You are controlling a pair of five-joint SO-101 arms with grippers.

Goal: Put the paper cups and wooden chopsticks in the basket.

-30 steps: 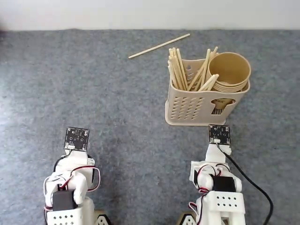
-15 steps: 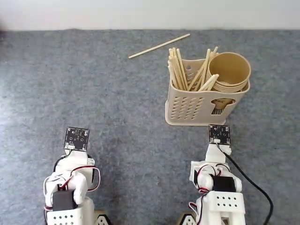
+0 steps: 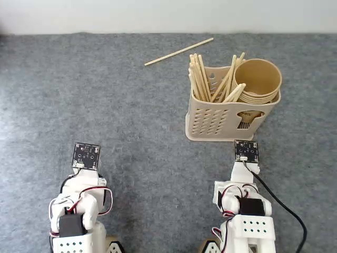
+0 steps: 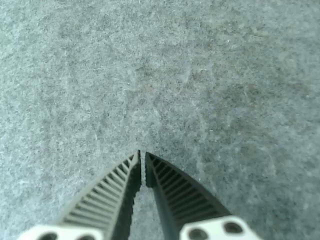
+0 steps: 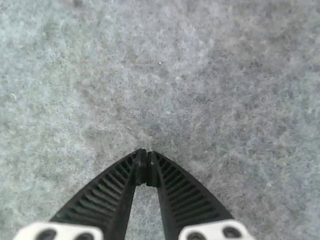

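A beige perforated basket stands at the back right of the grey felt mat. Nested paper cups fill its right compartment and several wooden chopsticks lean in its left one. A single wooden chopstick lies flat on the mat behind the basket to the left. Both arms are folded back at the near edge. My left gripper is shut with nothing in it, tips just above bare mat. My right gripper is also shut and empty over the mat, a short way in front of the basket.
The grey mat is bare on the left and centre. A white wall strip runs along the far edge. A black cable trails from the right arm's wrist camera toward the near right corner.
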